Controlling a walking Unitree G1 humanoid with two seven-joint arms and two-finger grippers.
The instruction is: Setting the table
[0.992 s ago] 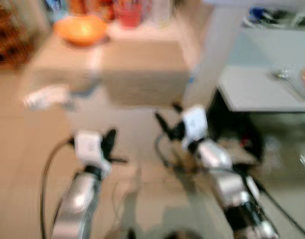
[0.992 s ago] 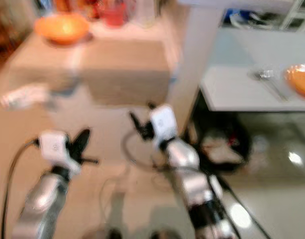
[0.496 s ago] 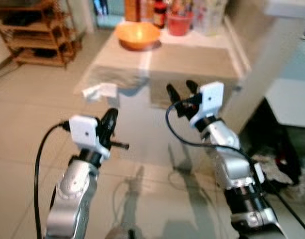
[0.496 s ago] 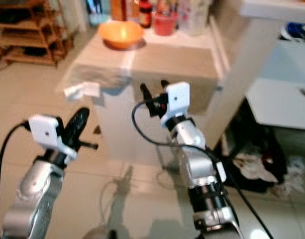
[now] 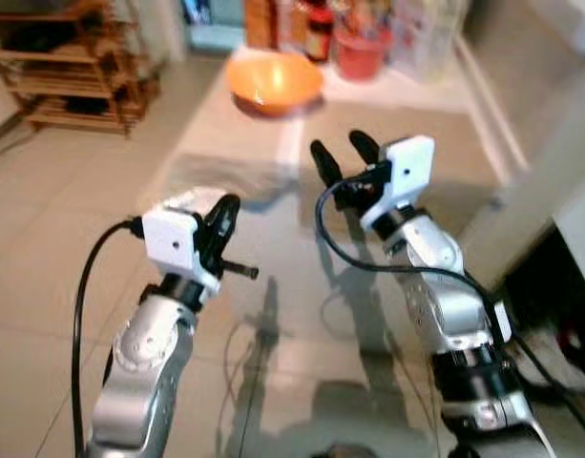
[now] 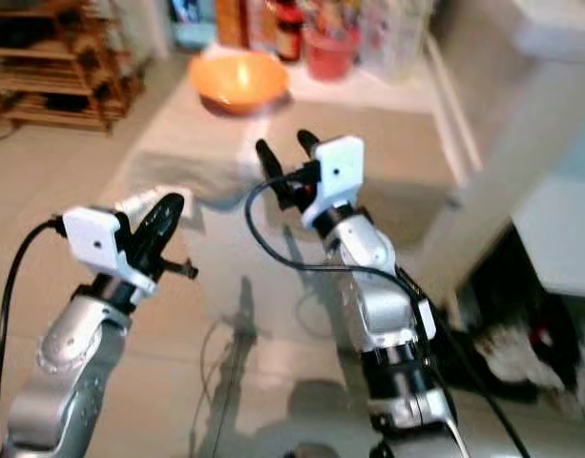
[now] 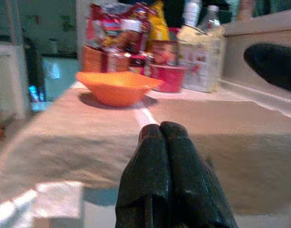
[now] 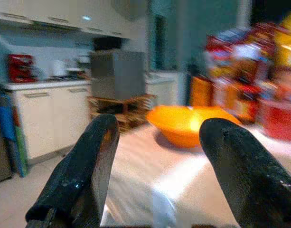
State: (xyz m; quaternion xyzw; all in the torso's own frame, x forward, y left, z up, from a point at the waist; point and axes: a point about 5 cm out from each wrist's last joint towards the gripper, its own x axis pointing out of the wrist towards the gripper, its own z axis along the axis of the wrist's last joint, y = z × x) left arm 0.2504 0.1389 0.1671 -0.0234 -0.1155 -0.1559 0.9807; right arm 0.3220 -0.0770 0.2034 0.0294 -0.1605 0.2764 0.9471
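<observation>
- The table (image 5: pixel 387 110), draped in a beige cloth with a pale stripe down its middle, stood just ahead of the robot, with its near edge under the two raised arms.
- A shallow, round orange bowl (image 5: pixel 273 81) sat on the stripe toward the far end of the table — empty as far as could be seen, and well apart from both grippers.
- Behind the bowl stood a red plastic cup (image 5: pixel 360 52) and a blurred row of bottles and food packets (image 7: pixel 136 33) along the table's far edge.
- The left gripper (image 7: pixel 165 135) was held up short of the table's near edge, with its two black fingers pressed together and holding nothing.
- The right gripper (image 5: pixel 340 157) hung above the cloth, its fingers spread apart and empty — the bowl showed between them in the right wrist view.
- A wooden slatted shelf unit (image 5: pixel 68 67) stood on the tiled floor (image 5: pixel 44 239) to the robot's left.
</observation>
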